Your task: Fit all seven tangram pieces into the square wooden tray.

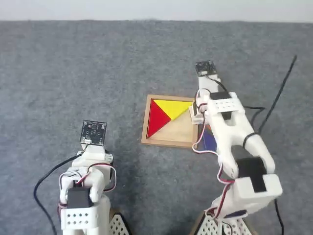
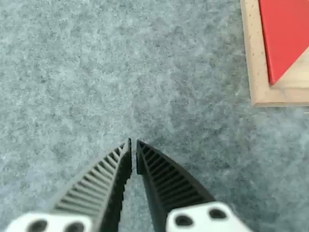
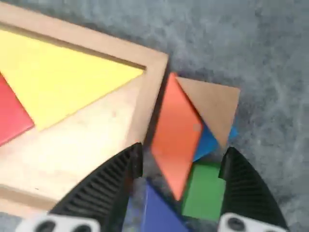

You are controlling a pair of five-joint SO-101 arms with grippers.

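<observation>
Two grippers, two roles. Nearest us, the left gripper [image 2: 133, 145] rests closed over bare carpet [image 1: 73, 73], left of the tray [image 1: 168, 143], probably parked clear. Farther right, the right gripper [image 3: 182, 151] hangs open astride the orange piece [image 3: 176, 130] topping the heap [image 3: 205, 193] beside the tray's right rim, apparently to pinch it. In the tray the red triangle [image 1: 157, 120] and yellow triangle [image 1: 172, 106] meet edge to edge.

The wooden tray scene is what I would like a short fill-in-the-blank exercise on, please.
The wooden tray holds ____ pieces: a red triangle and a yellow triangle.
The right pincer is ____ over the orange parallelogram.
The left pincer is ____ over the grey carpet.
Missing words: two, open, shut.
</observation>
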